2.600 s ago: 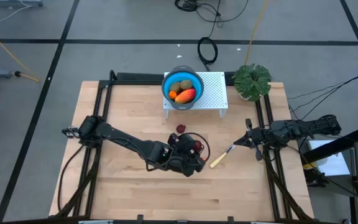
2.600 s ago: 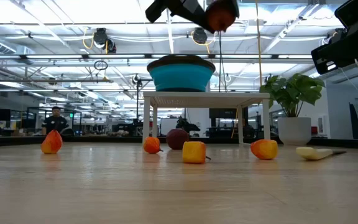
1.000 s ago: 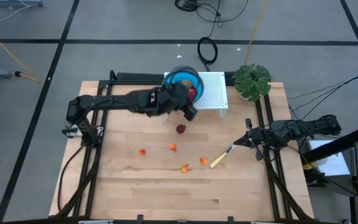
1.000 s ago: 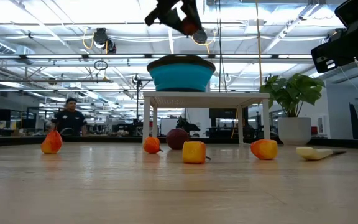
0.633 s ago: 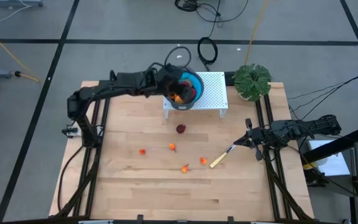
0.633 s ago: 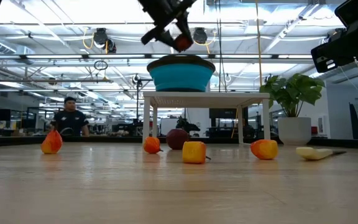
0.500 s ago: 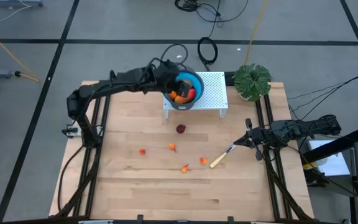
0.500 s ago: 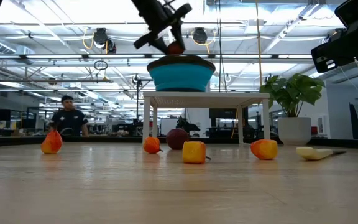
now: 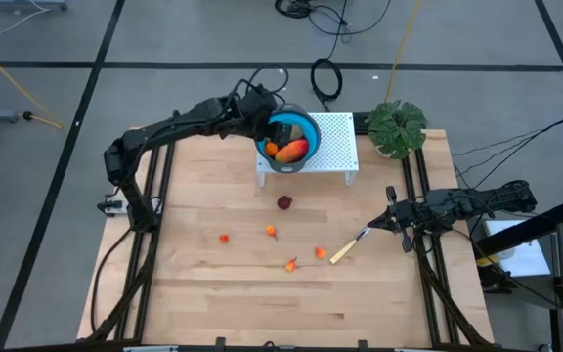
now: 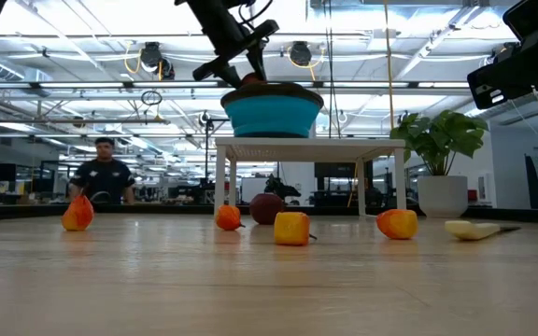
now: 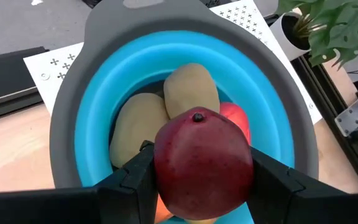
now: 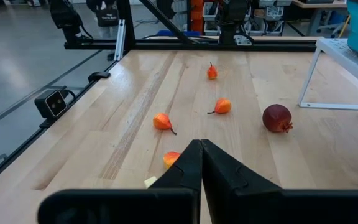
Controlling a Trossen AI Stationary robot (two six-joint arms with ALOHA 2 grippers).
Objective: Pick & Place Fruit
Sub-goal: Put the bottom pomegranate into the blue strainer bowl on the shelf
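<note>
Table (image 9: 213, 293): light wood, carrying a white perforated stand (image 9: 332, 147) at its far edge. Blue bowl (image 11: 92, 124) with grey rim sits on the stand; inside, two brownish-green ovals (image 11: 188, 90) and a long red-orange piece (image 9: 294, 149).

Left gripper (image 11: 197, 171) hangs over the bowl, jaws clamped on a dark red ball (image 11: 202, 163).

Right gripper (image 12: 201, 163) well above the table's right side, jaws closed, holding nothing.

Second dark red ball (image 9: 284, 202) lies on the table before the stand. Four tiny orange bits (image 9: 272, 232) scattered nearer the front.
</note>
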